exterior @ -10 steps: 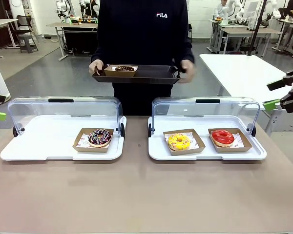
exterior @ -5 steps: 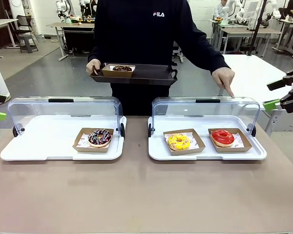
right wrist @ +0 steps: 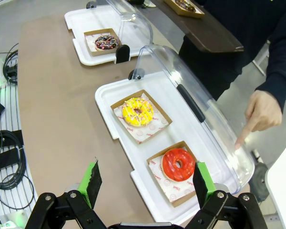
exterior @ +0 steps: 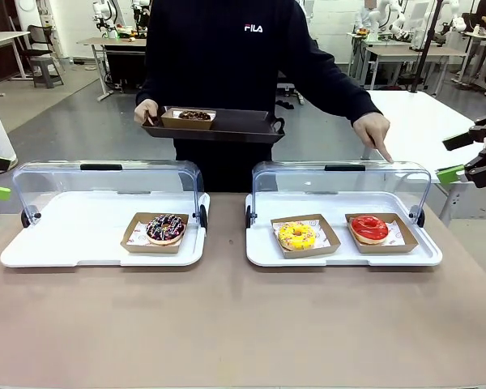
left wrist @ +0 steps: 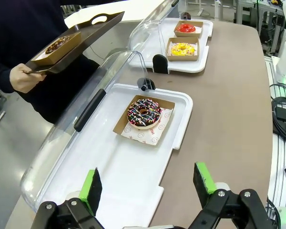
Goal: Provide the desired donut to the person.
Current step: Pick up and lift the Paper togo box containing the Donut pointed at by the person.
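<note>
Red-glazed ring donut [exterior: 369, 228] in a brown card box sits at the right end of the white plastic tray [exterior: 340, 258], under its raised clear lid [exterior: 340, 182], with a yellow-iced donut [exterior: 296, 235] beside it. The person's hand [exterior: 373, 133] points a finger down onto that lid, just behind the red one. The right gripper [right wrist: 147, 166] hovers near this tray's right end, jaws spread and empty. The left gripper [left wrist: 147, 169], well to the tray's left, is likewise spread and empty.

- Red-glazed ring donut [exterior: 369, 228]: lies flat in a brown cardboard tray [exterior: 403, 237], at the right end of the right white display case [exterior: 340, 259].
- Person in a dark long-sleeved sweatshirt [exterior: 227, 65]: stands across the table, one hand [exterior: 375, 132] pointing a finger down at the case's clear lid [exterior: 340, 182], above that donut.
</note>
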`<state>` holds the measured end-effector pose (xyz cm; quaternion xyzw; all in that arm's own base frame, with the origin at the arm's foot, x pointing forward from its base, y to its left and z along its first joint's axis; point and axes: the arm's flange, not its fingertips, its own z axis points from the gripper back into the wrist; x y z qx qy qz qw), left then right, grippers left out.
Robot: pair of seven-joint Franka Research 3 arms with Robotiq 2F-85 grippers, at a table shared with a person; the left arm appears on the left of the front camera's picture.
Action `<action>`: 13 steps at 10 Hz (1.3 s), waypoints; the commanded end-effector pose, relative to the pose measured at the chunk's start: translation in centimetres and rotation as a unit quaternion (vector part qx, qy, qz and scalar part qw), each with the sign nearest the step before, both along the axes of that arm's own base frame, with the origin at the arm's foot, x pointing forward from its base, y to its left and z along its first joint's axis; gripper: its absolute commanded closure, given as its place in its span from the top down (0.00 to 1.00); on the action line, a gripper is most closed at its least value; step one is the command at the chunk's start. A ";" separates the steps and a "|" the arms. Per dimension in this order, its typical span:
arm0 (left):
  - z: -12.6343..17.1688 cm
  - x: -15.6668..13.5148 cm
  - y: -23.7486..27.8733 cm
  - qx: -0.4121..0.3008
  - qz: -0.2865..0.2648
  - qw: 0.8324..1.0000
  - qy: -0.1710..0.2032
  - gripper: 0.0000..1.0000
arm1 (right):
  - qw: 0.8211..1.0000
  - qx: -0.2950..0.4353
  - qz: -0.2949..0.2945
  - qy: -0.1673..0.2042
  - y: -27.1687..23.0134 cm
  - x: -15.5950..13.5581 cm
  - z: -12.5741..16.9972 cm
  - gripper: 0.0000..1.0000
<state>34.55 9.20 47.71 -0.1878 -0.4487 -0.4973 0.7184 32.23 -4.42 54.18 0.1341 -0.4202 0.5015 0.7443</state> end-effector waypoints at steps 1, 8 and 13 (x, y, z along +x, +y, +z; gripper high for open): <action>0.1 0.0 0.0 -0.009 0.002 1.000 0.004 1.00 | 1.000 0.009 0.008 -0.002 0.0 0.3 -0.2 1.00; 0.1 0.0 0.0 -0.009 0.002 1.000 0.004 1.00 | 1.000 0.000 0.000 0.000 0.0 0.0 0.0 1.00; 0.1 0.0 0.0 -0.009 0.002 1.000 0.004 1.00 | 0.972 -0.186 0.083 0.121 0.6 8.6 -2.2 1.00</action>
